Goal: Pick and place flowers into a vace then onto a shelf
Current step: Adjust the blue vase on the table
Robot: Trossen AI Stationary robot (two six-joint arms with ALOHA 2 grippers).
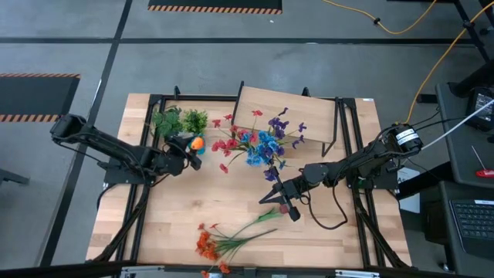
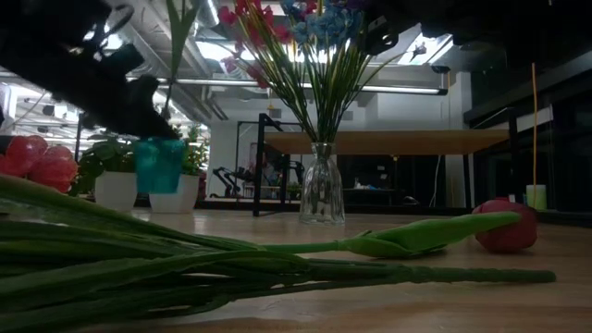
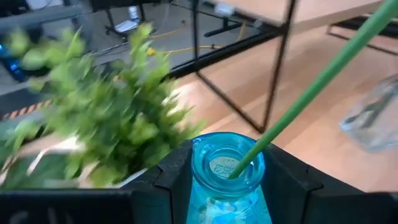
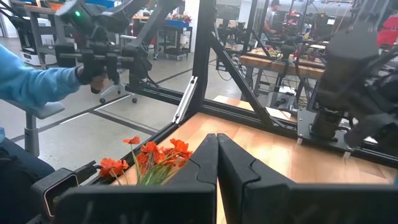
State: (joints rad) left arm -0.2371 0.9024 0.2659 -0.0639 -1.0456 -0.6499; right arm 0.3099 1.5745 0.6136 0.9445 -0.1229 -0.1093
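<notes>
Beside the wooden tabletop's [image 1: 162, 232] shelf [image 1: 287, 112], a blue vase [image 3: 227, 171] with the orange tulip [image 1: 197, 143] is clasped by the left gripper [image 3: 227, 186] for lifting, while the right gripper [image 1: 279, 202] is kept closed, empty, above the orange spray [image 1: 212, 245].

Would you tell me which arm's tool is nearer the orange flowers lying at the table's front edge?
Right. The right tool is just beyond the orange flowers; the left tool is farther back.

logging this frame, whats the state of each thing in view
left gripper: closed around the blue vase
blue vase: held off the table, one green stem in its neck
clear vase: upright on the table, full of flowers
orange flowers: lying flat near the table's front edge
right gripper: shut, empty
shelf: nothing on it
</notes>
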